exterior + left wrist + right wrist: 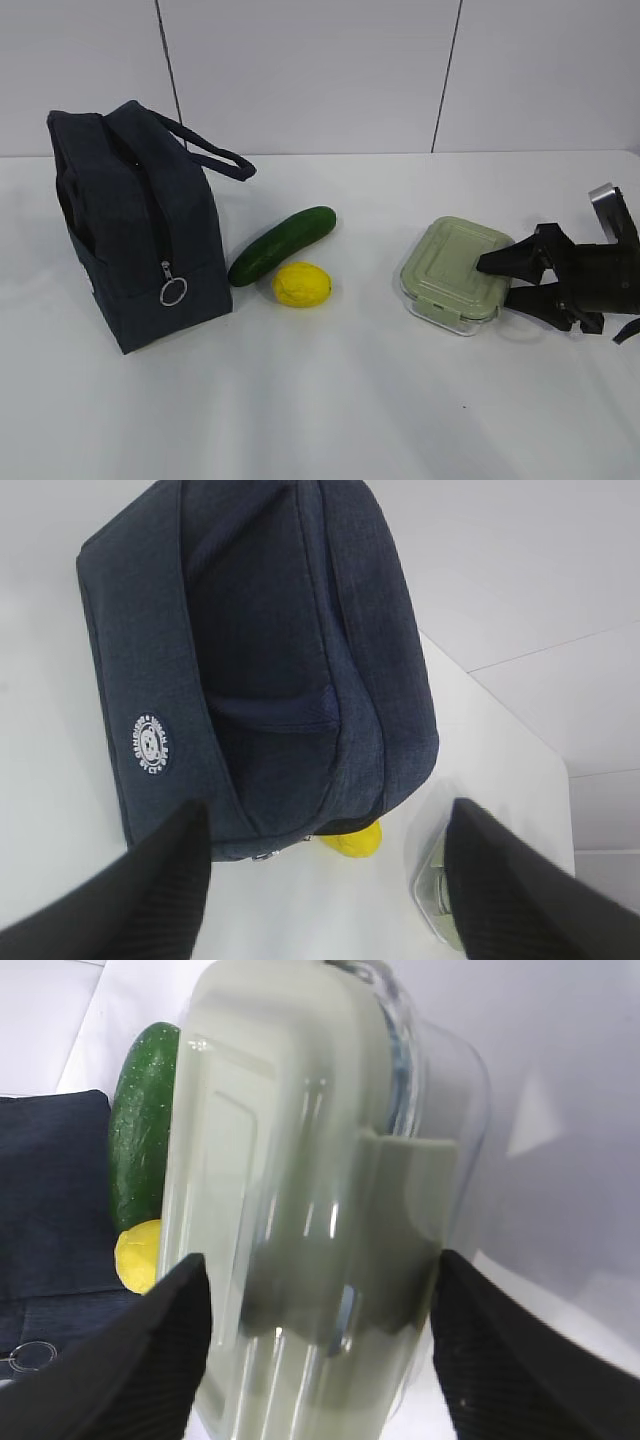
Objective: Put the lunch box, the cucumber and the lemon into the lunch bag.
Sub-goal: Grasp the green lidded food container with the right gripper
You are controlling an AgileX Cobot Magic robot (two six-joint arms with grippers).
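Right tool (508,277): parted, its fingers straddling the lunch box (455,272) near the surface's right edge, not clamped.
Left tool (325,880): released, above the lunch bag (135,230).
Risk: smooth glass may slip if the fingers grip it off-centre.

Exterior slants down frontally; both wrists, perhaps overhead, share lemon (301,284)

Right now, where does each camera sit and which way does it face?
Exterior: in front of the table, slanting down at the bag, cucumber, lemon and lunch box; right gripper shows.
Left wrist: above the bag, looking down into it; left gripper fingertips show.
Right wrist: close behind the lunch box, facing the bag; both fingertips straddle the box.
All three share the lemon.
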